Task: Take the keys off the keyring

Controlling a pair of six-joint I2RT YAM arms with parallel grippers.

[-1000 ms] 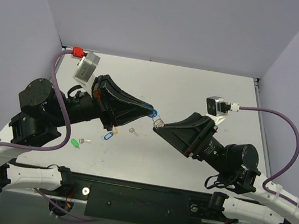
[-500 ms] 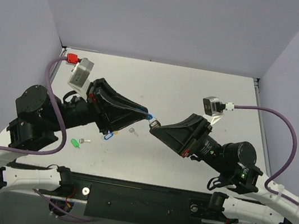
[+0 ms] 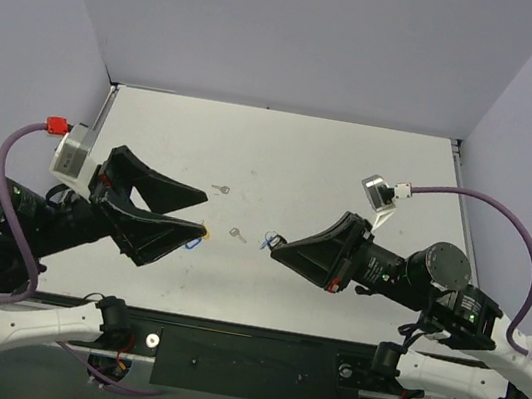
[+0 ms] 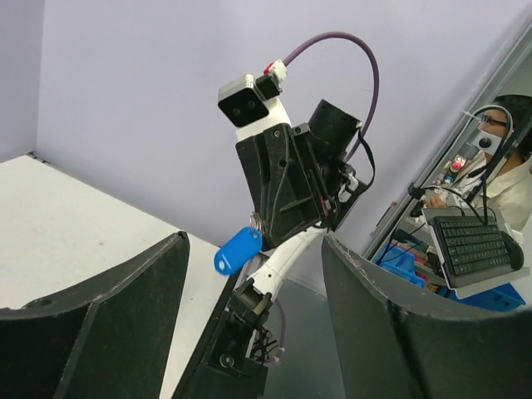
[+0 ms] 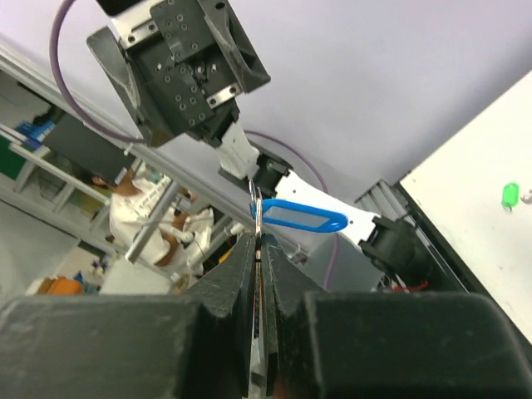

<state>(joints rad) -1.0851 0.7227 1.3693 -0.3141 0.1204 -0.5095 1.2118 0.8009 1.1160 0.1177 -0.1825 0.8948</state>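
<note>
- On the tabletop (image 3: 353, 163) between two robot arms, the left gripper (image 3: 201, 214) has pulled back from the meeting point, its jaws now wide and empty.
- The right gripper (image 3: 271, 243), jaws pinched tight, keeps hold of the keyring (image 4: 256, 221), a blue tag (image 4: 238, 250) dangling from it.
- A loose key (image 3: 220, 189) and a second key (image 3: 237, 234) lie between the arms, so the blue-tagged key apparently remains to be freed.

No legible txt, nos., brand or sign is showing in any view. The blue tag (image 5: 298, 215) is showing a pale label window w/ nothing readable on it; the bkgd keyboard (image 4: 474, 245) is showing keys too small to read.
</note>
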